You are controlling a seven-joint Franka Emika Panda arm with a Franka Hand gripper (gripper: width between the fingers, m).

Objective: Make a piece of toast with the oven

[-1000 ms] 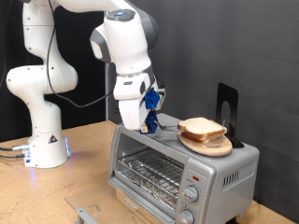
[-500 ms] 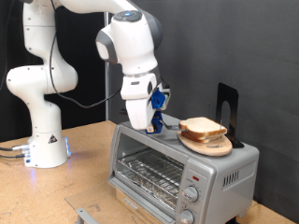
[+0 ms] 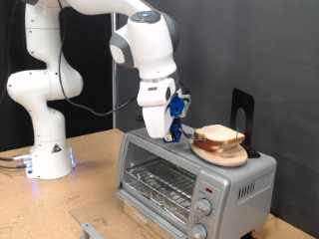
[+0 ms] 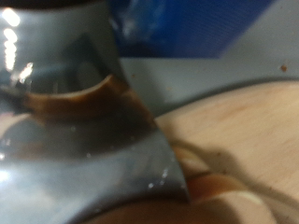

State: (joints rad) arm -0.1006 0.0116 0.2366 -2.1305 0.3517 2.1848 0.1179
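Two slices of bread lie on the oven [image 3: 195, 176] top, just toward exterior view's right of end effector [image 3: 169, 137]; its opening cannot be told.

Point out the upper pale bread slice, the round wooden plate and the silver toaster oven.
upper pale bread slice [image 3: 216, 134], exterior view, on its top face.
round wooden plate [image 3: 225, 156], exterior view, on its front rim.
silver toaster oven [image 3: 242, 182], exterior view, on its side panel.
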